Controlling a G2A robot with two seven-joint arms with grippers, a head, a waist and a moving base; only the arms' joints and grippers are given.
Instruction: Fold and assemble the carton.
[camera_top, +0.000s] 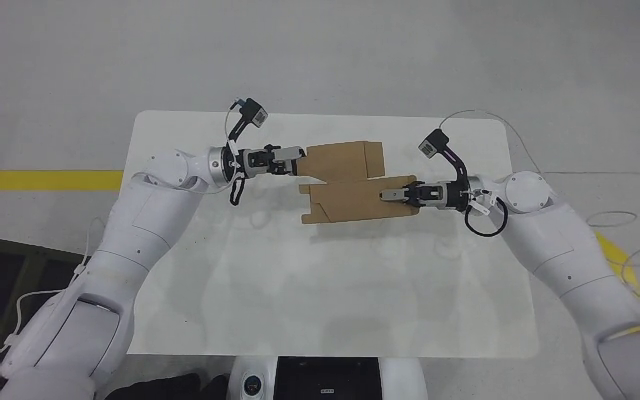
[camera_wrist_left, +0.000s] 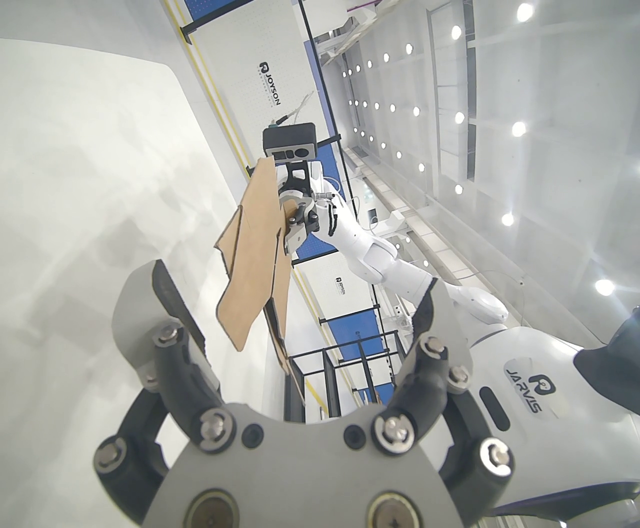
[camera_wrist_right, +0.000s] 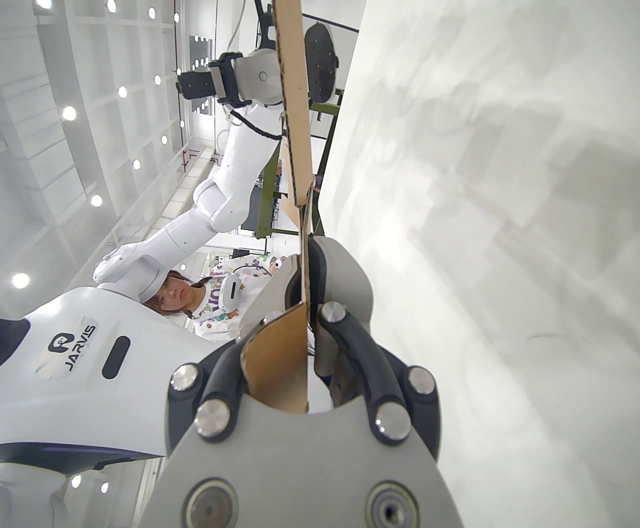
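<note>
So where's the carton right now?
Top view: the carton is over the far middle of the table, clamped in the right gripper, left gripper open alongside.

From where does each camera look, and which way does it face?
Top view: on the robot, facing down on the table; left claw and right claw by the carton.
Left wrist view: behind the open left claw, facing along it to the carton.
Right wrist view: behind the right claw, shut on the carton's edge.
All three share the carton.
</note>
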